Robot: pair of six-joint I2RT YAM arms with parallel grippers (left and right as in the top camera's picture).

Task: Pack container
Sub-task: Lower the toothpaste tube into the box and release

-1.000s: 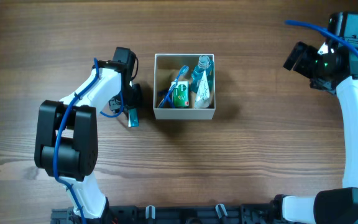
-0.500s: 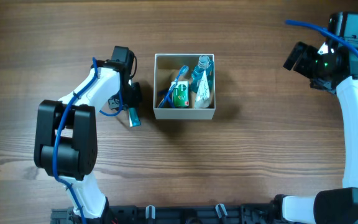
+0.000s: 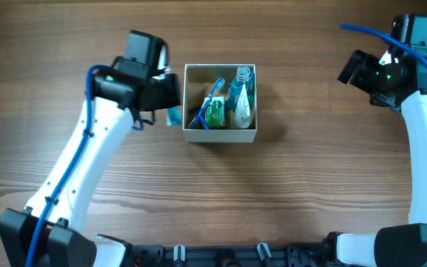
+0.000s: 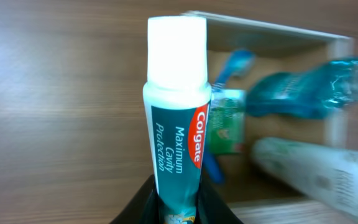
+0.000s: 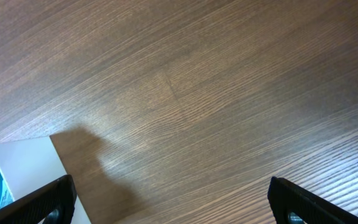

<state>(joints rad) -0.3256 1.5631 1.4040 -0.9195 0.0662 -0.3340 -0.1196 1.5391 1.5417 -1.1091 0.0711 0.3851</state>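
Container (image 3: 219,134) sits on the table (image 3: 310,185) between your two arms, open side up, well apart from the right arm and just beside the left one. It already holds a blue toothbrush (image 3: 207,100), a small green packet (image 3: 214,113), a blue-green bottle (image 3: 242,85) and a whitish tube (image 3: 242,111).

What has changed is on your left side. A second ago the left arm was down low, with the toothpaste tube (image 4: 178,124) at the table surface left of the box. Now the arm has come up and swung in, and the left pincer (image 4: 178,199) is clamped on the tube's lower end, white cap pointing away from the wrist. In the overhead view the tube hangs just outside the left wall, not yet over the opening.

So the pick looks done and you are into the carry. The free room seems to be along the left side, by the toothbrush, so that is probably where the tube should go.

Your right pincer (image 5: 173,208) is spread apart and empty, hovering over bare table to the right of the box.
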